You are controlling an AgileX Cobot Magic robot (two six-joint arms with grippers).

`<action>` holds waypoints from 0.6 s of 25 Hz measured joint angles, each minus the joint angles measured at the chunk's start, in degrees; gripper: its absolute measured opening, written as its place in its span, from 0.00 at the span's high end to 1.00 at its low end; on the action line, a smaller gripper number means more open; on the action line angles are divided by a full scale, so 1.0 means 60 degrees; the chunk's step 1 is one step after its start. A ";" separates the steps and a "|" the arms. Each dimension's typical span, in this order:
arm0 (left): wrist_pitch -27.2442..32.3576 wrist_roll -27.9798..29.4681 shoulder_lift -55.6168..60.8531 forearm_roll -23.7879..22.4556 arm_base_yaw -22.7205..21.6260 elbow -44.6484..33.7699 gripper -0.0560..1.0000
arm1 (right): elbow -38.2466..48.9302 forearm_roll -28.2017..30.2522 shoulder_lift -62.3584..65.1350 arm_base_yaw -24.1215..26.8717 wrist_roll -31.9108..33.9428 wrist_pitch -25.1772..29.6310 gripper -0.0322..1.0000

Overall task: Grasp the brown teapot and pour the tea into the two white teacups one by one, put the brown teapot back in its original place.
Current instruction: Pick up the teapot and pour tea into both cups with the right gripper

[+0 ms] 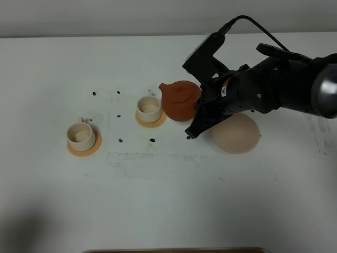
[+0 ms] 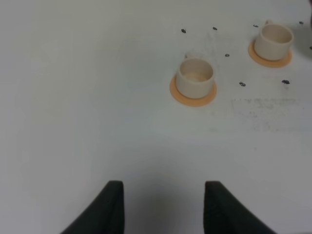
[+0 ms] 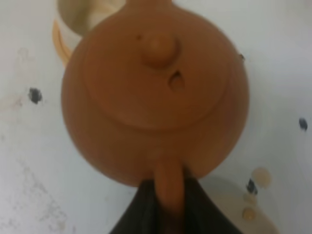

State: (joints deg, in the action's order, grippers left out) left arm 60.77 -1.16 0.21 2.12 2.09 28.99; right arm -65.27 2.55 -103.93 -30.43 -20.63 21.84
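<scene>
The brown teapot [image 1: 180, 100] hangs just off the table, and my right gripper [image 1: 202, 107] is shut on its loop handle. Its spout points at the nearer of the two white teacups [image 1: 149, 107], which stands on an orange coaster [image 1: 151, 121]. The other teacup [image 1: 81, 134] stands further left on its own coaster. In the right wrist view the teapot [image 3: 156, 92] fills the frame, with its handle [image 3: 169, 187] pinched between the dark fingers. The pale beige saucer [image 1: 236, 133] lies bare under the right arm. In the left wrist view my left gripper [image 2: 163, 207] stands open over bare table, short of both teacups [image 2: 195, 77] [image 2: 274, 41].
Small black specks [image 1: 120, 140] dot the white table around the cups. A faint smudged patch [image 1: 131, 158] lies in front of them. A brown edge [image 1: 174, 250] shows at the bottom of the exterior view.
</scene>
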 joint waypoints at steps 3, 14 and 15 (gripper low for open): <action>0.0000 0.0009 0.0000 0.0000 0.0000 0.0000 0.56 | -0.0206 0.0355 -0.0187 -0.0080 0.0000 0.0273 0.86; 0.0000 0.0009 0.0000 0.0000 0.0000 0.0000 0.56 | -0.0310 0.1663 -0.0414 -0.0202 0.0078 0.0388 0.86; 0.0000 0.0009 0.0000 0.0000 0.0000 0.0000 0.56 | -0.0337 0.1713 -0.0414 -0.0215 0.0078 0.0388 0.86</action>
State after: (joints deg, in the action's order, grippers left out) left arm 60.77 -1.10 0.21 2.12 2.09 28.99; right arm -67.29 12.83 -106.41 -31.71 -20.16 24.16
